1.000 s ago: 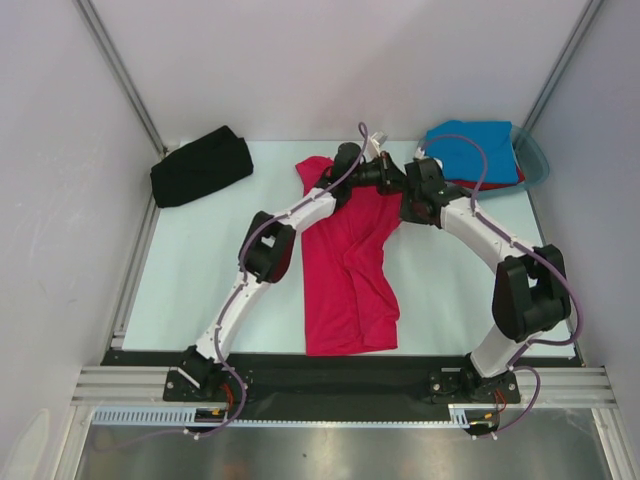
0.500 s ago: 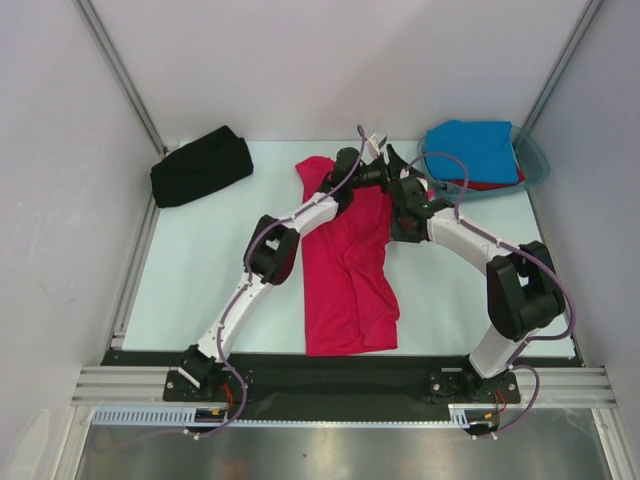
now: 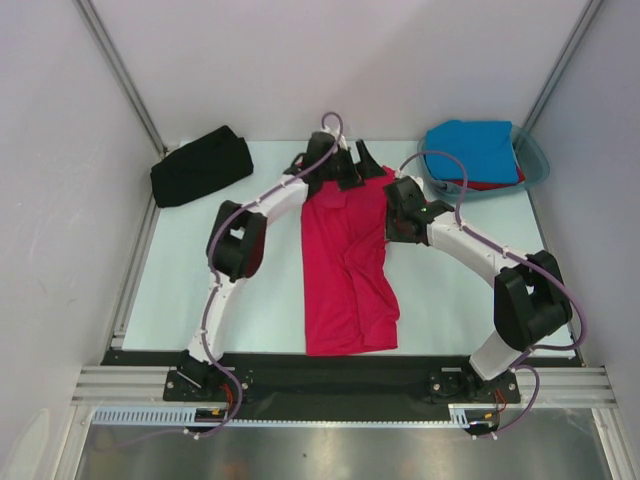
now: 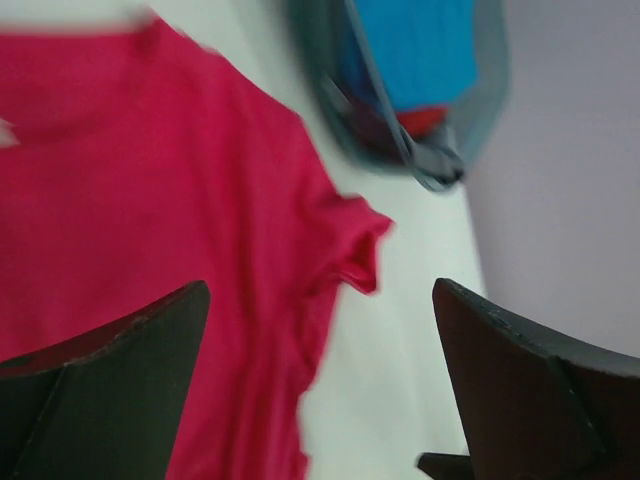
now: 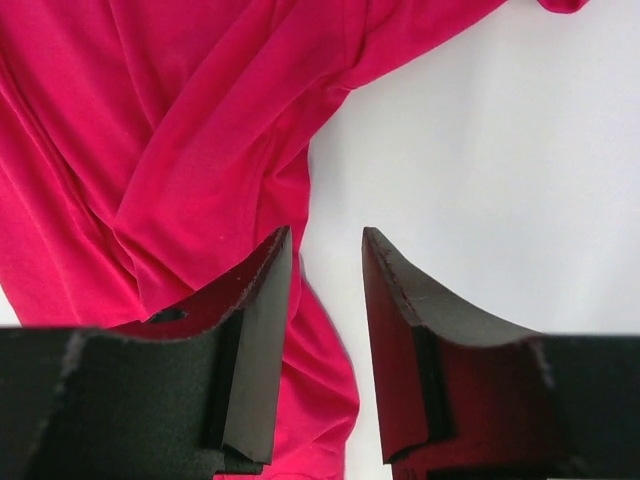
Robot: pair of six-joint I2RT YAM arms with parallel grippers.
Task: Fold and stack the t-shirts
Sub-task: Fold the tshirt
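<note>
Left gripper (image 4: pixel 320 300) is spread wide with nothing in it, hovering over the crimson-pink shirt (image 4: pixel 150 200) by its sleeve. Right gripper (image 5: pixel 325 250) has just a narrow gap between its fingers, empty too, right over that shirt's edge. Past the left gripper sits the teal tub (image 4: pixel 480 110), with the blue shirt (image 4: pixel 420 40) on top of the red shirt (image 4: pixel 425 120). The black shirt (image 3: pixel 200 165) lies well off on the left gripper's other side.

The top view looks steeply down from above and behind the arm bases, taking in the whole desk (image 3: pixel 180 270) from near edge to far edge. The left wrist view sits low over the far middle, facing right between its own jaws toward the tub (image 4: pixel 488 85), and is blurred. The right wrist view looks straight down between its jaws, close over the pink shirt (image 5: pixel 150 120). All three share that shirt; the top and left wrist views share the tub.
</note>
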